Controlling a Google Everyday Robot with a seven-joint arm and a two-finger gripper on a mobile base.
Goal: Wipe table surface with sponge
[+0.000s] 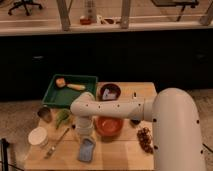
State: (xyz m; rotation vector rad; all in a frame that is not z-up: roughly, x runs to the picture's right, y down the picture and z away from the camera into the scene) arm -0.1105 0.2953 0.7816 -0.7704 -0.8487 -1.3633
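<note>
Camera view: my gripper point(85, 136) hangs over the front left of the table surface point(117, 155), directly above the blue-grey sponge point(86, 150) and possibly touching it. I cannot tell whether it is clenched or released. Alongside: orange bowl point(109, 126) just right, white lid point(38, 136) left, green tray point(52, 97) behind.

The hand point(86, 141) sits low over the sponge point(86, 154) near the counter's point(120, 159) front edge, hemmed by the orange bowl point(109, 126) just beside it on the right and a utensil point(56, 143) and round white lid point(38, 136) on the left. Bare counter lies open in front of the bowl, between the sponge and a dark clustered item point(145, 140). The green tray point(70, 95) and dark bowl point(110, 92) crowd the back.
</note>
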